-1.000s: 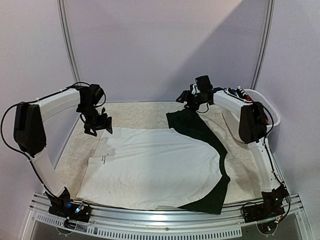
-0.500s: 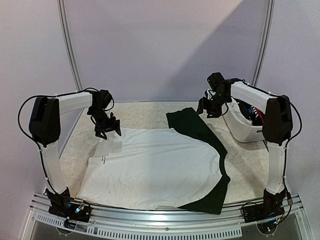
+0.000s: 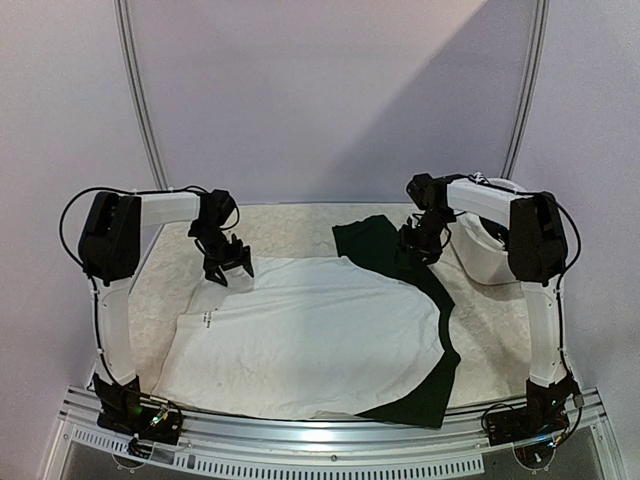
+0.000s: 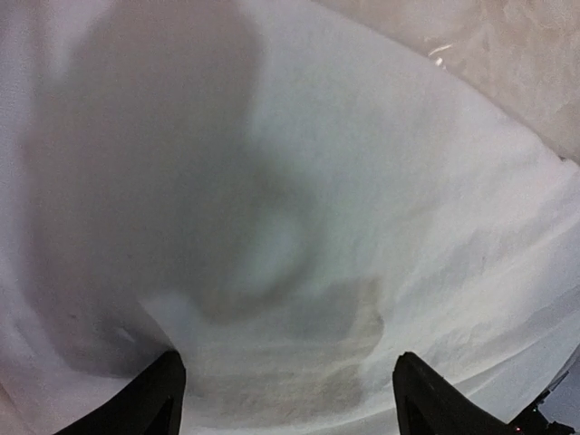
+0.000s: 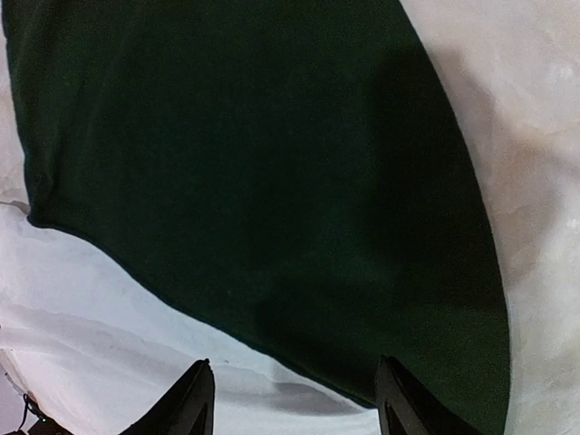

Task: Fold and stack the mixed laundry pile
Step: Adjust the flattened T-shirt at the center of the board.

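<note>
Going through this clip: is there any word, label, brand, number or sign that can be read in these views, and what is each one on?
Nothing legible in any view.
On the white garment, near its left edge, a small dark marking: too small to read from the top camera.
On the dark green garment and the white tub: no writing visible.
Both wrist views: plain cloth only, no text.

T-shirt (image 3: 310,335): showing plain white, one small dark mark.
Second garment (image 3: 385,250): showing solid dark green.
Bench (image 3: 290,225): showing mottled beige.
Tub (image 3: 485,258): showing white.
Left tool (image 3: 228,266), right tool (image 3: 418,246): showing black.
</note>
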Action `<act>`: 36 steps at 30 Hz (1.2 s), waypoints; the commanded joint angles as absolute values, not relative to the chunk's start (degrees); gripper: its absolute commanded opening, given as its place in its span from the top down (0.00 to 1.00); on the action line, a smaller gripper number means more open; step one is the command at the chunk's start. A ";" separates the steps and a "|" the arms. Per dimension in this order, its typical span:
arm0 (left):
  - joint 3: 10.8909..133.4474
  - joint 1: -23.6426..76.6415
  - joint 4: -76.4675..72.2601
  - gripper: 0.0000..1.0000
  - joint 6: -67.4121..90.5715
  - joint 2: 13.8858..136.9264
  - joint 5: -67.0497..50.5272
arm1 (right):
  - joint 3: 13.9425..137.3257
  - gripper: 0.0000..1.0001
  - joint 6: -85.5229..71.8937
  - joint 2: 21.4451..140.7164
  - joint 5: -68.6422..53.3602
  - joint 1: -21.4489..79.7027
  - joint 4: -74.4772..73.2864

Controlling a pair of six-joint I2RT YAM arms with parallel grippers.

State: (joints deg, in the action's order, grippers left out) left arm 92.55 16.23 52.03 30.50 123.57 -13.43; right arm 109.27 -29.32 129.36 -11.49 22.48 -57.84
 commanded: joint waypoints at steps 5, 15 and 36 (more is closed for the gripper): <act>95.64 16.62 50.93 0.20 32.42 127.89 -15.44 | 112.92 0.40 -30.17 135.91 -14.53 21.12 -59.44; 101.25 15.43 51.74 0.21 34.29 133.32 -17.43 | 120.50 0.41 -30.10 142.97 -16.57 18.61 -59.91; 122.51 11.40 53.77 0.22 40.63 146.96 -19.51 | 141.50 0.45 -33.77 155.86 -20.99 14.08 -48.34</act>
